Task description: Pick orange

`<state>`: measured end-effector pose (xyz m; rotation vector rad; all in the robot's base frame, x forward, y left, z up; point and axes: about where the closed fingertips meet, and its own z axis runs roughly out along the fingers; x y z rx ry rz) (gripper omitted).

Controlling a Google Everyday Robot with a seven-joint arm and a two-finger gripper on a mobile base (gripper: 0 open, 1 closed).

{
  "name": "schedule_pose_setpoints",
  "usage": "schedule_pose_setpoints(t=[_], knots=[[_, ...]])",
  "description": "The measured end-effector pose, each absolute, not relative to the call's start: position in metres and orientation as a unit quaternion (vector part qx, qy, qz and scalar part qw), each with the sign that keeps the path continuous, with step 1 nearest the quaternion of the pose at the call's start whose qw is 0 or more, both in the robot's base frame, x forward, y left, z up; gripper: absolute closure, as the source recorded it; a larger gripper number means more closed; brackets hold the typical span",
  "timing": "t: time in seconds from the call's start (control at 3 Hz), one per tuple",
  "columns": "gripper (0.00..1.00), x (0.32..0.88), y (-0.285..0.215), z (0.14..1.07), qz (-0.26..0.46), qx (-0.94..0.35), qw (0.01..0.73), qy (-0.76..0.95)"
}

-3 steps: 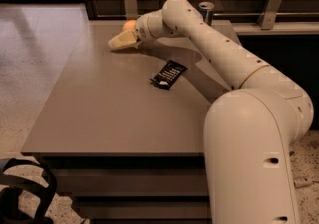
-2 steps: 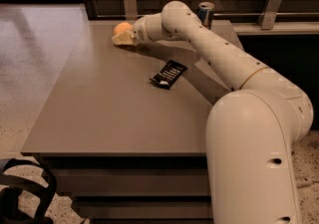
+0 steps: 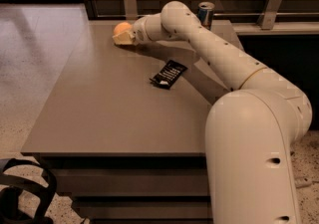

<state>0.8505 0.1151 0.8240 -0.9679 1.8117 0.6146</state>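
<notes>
The orange [image 3: 118, 28] sat on the worktop [image 3: 99, 118] at its far left corner, toward 11 o'clock in the camera view, close to the back edge. The hand [image 3: 122, 37] was right against it. The arm [image 3: 214, 54] stretched in from 4 o'clock, low across the worktop, so the fruit lay straight ahead of the wrist, at about 10 o'clock from the hand's tip, touching or nearly so. Part of the hand covered the near, lower side of the orange, and only the top and left of the fruit showed. Whether the hand was apart, together or clamped on the orange could not be told. Being round, the orange had no long axis to line up with, so the approach line probably mattered more than any wrist turn. A black packet [image 3: 168, 74] lay well apart at 5 o'clock from the orange, under the arm's line. A can [image 3: 205, 13] stood at 2 o'clock, behind the arm and well clear of the fruit.
</notes>
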Motion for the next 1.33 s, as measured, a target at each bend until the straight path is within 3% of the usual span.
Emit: schedule_pose_setpoints(t=[0.33,1.33], knots=[[1.00,0.850,0.118,0.822,0.253,-0.397,0.477,0.742],[1.00,0.820,0.137,0.883,0.283,-0.446,0.504,0.684]])
